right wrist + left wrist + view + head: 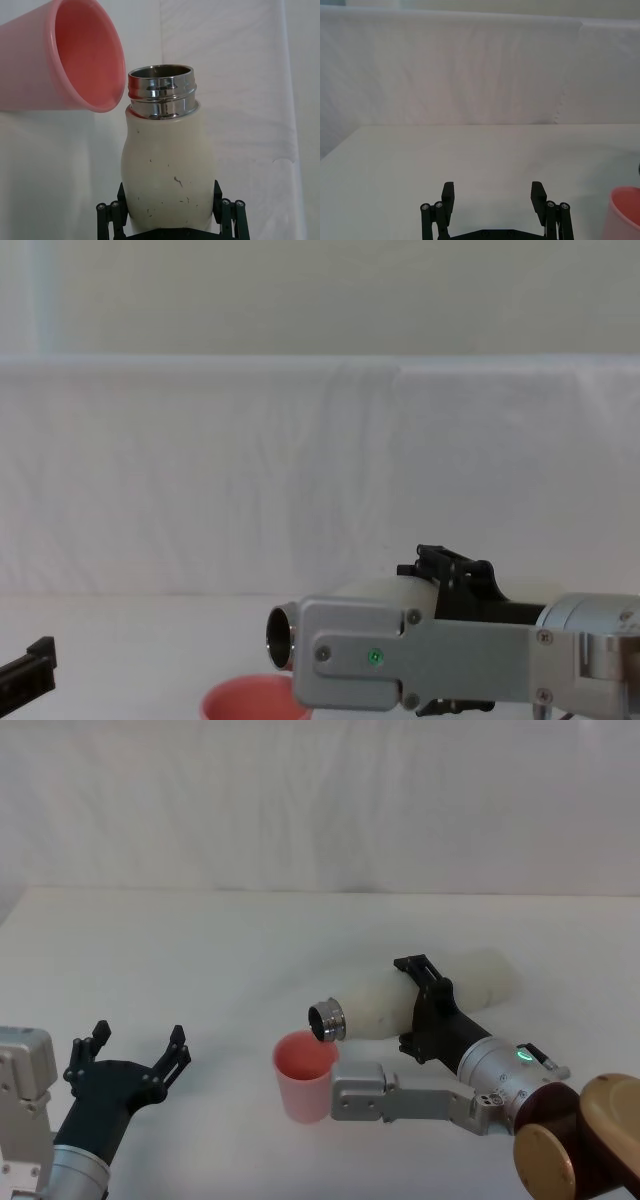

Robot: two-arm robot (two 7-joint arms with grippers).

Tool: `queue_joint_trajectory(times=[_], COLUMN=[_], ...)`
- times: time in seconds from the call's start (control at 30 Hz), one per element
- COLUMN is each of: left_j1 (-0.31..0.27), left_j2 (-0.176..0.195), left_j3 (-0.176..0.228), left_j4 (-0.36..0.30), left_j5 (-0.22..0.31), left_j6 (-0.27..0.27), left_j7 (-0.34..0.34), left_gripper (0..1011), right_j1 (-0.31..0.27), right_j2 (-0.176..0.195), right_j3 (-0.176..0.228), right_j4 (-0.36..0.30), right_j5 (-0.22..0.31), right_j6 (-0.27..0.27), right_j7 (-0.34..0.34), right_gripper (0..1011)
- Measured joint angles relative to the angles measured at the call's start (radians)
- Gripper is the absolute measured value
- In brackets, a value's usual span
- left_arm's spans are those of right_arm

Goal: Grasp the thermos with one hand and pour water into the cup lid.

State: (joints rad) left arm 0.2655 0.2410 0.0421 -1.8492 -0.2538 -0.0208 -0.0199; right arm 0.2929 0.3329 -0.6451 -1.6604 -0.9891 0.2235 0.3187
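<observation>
Pouring step in hand: thermos tipped over the cup lid.

Right gripper (428, 1007) clamped round the middle of the thermos (385, 1003), 1 finger on each side of the cream body, bottle held roughly level and clear of the table (200, 950). Steel neck (327, 1019) pointing away from the pincer toward the robot's left, mouth just above the near rim of the cup lid (304, 1075), which stands upright below and ahead of the fingertips. No stream visible in any view; cup interior looks dry, so pouring judged barely begun. Next move probably calls for more wrist roll to drop the neck lower, keeping the mouth over the cup opening and the grip firm. Left gripper (133, 1052) parked well to the left, fingers spread wide, holding nothing.
</observation>
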Motion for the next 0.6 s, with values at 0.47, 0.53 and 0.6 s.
queue_joint_trajectory(times=[0.47, 0.53, 0.6], left_j1=[0.0, 0.0, 0.0], left_j2=[0.0, 0.0, 0.0], left_j3=[0.0, 0.0, 0.0], left_j4=[0.0, 0.0, 0.0], left_j5=[0.0, 0.0, 0.0], left_j6=[0.0, 0.0, 0.0], left_j7=[0.0, 0.0, 0.0], left_gripper=[1001, 1001, 1001], right_j1=[0.004, 0.004, 0.004], right_j2=[0.0, 0.0, 0.001], right_j3=[-0.007, -0.007, -0.007], right_j4=[0.001, 0.001, 0.001], right_j5=[-0.017, -0.018, -0.02], right_j6=[0.004, 0.004, 0.005], right_j7=[0.0, 0.0, 0.0], right_gripper=[962, 962, 962])
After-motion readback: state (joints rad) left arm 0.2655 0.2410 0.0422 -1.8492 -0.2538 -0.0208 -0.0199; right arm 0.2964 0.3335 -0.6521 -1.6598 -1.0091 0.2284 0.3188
